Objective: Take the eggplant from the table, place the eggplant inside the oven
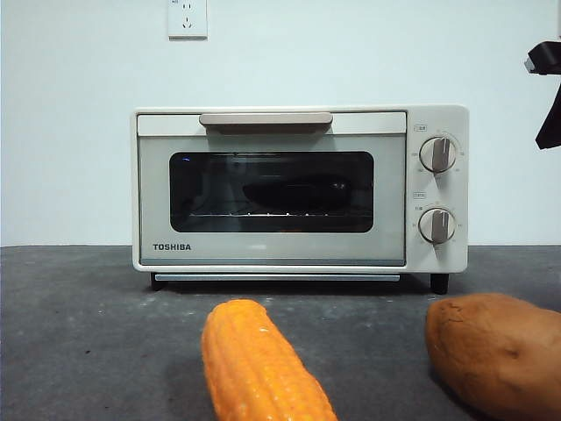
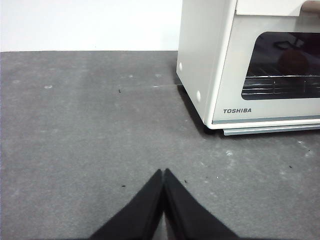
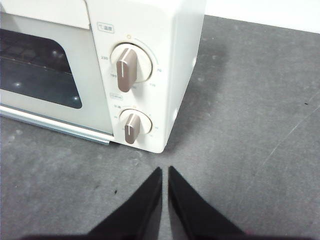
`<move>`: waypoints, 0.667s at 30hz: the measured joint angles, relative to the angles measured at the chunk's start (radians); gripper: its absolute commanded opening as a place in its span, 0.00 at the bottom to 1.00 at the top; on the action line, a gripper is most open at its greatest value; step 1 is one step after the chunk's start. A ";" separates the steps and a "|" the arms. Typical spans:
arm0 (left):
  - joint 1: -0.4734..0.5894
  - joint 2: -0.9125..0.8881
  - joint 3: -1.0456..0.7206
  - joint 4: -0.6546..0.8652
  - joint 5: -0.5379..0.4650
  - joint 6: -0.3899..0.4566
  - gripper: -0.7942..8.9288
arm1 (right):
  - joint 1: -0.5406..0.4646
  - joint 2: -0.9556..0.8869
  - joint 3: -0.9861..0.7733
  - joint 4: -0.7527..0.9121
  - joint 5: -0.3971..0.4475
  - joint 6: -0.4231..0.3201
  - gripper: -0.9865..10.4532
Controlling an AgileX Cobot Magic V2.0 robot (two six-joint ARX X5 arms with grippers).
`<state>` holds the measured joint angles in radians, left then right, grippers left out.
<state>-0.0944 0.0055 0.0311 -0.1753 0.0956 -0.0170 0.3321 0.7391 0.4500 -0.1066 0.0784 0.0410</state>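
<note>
The cream-white oven (image 1: pixel 298 254) stands at the back of the dark grey table (image 1: pixel 79 333) with its door closed. Behind the dark glass a long dark shape, the eggplant (image 1: pixel 298 191), lies on the wire rack. In the left wrist view a dim rounded form (image 2: pixel 293 62) shows through the glass above the rack. My left gripper (image 2: pixel 163 171) is shut and empty over bare table, off the oven's (image 2: pixel 205 60) left side. Shut and empty too, my right gripper (image 3: pixel 165 169) hovers in front of the oven's right corner, near the two grey knobs (image 3: pixel 128 70).
An orange corn cob (image 1: pixel 259 368) lies at the front centre, and a brown sweet potato (image 1: pixel 495 351) at the front right. A black arm tip (image 1: pixel 548 88) shows at the top right edge. A wall socket (image 1: pixel 188 17) sits on the white wall.
</note>
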 measured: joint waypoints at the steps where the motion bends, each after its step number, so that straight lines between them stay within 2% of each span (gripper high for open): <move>1: 0.000 0.000 0.000 0.000 0.000 0.000 0.09 | 0.000 0.000 0.000 0.000 0.000 0.000 0.09; 8: 0.000 0.000 0.000 0.000 0.000 0.000 0.09 | 0.001 -0.013 0.000 -0.010 0.002 0.000 0.09; 13: 0.000 0.000 0.000 0.000 0.000 0.000 0.09 | -0.010 -0.172 0.000 -0.042 0.092 -0.031 0.09; 16: 0.000 0.000 0.000 0.000 0.000 0.000 0.09 | -0.054 -0.294 0.000 -0.039 0.107 -0.070 0.09; 20: 0.000 0.000 0.000 0.000 0.000 0.000 0.09 | -0.165 -0.460 -0.035 -0.014 0.097 -0.089 0.09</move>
<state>-0.0944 0.0055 0.0311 -0.1753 0.0956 -0.0170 0.1673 0.2790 0.4152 -0.1204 0.1749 -0.0475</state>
